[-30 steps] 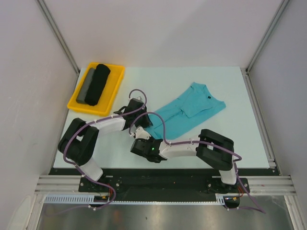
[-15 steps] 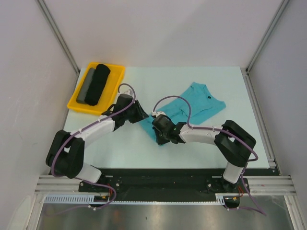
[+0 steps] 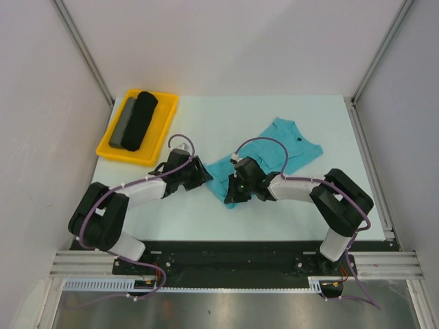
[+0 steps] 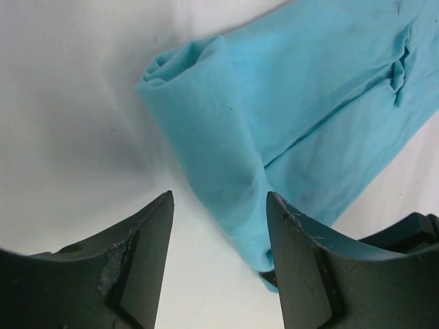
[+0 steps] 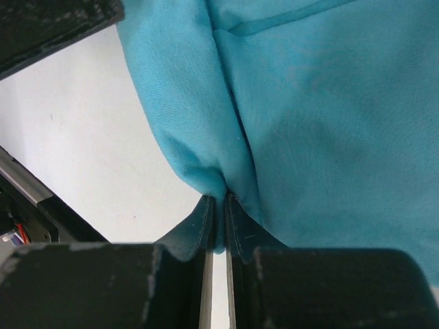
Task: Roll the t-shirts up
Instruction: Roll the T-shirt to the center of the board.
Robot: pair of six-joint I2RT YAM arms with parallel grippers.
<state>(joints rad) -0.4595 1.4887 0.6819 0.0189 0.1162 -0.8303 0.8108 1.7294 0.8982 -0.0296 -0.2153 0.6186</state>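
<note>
Though narrower before, left fingers (image 4: 120,271) apart

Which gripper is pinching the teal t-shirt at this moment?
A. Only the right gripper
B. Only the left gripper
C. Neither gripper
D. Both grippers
A: in the right wrist view the right gripper has its fingers closed on a fold of the teal t-shirt, while the left gripper stands open with no cloth clamped between its fingers.
</note>
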